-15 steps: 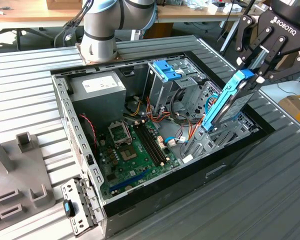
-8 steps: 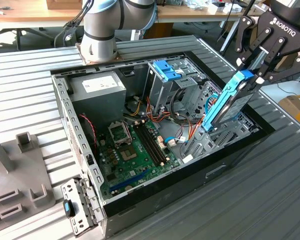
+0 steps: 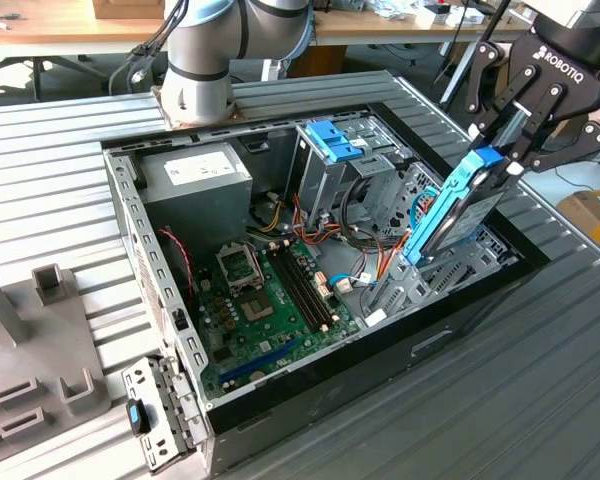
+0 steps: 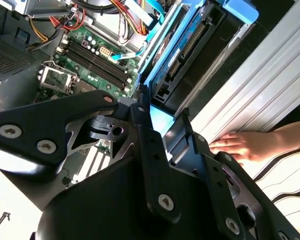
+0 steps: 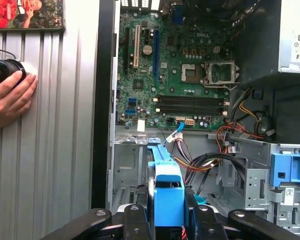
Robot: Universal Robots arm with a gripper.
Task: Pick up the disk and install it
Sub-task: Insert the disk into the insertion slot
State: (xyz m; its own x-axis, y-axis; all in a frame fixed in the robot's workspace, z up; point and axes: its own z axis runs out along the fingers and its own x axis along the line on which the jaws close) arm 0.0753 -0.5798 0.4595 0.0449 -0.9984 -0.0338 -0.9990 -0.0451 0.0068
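The disk (image 3: pixel 455 215), a black drive in a bright blue carrier, stands on edge and tilted, its lower end down in the open computer case (image 3: pixel 130 230) at the exterior view's right side. My gripper (image 3: pixel 502 158) is shut on the disk's upper blue end. In the second wrist view the disk (image 4: pixel 185 50) runs away from the gripper (image 4: pixel 162 107) toward the case interior. In the first wrist view the blue carrier (image 5: pixel 167 192) sits clamped in the gripper (image 5: pixel 168 216), above a grey metal bay.
The motherboard (image 3: pixel 270 300) and loose cables fill the case floor. A light-blue latch on a metal cage (image 3: pixel 330 140) stands at the back. A grey bracket with a blue clip (image 3: pixel 145 415) lies outside the case. A person's hand (image 5: pixel 7 97) rests on the ribbed table.
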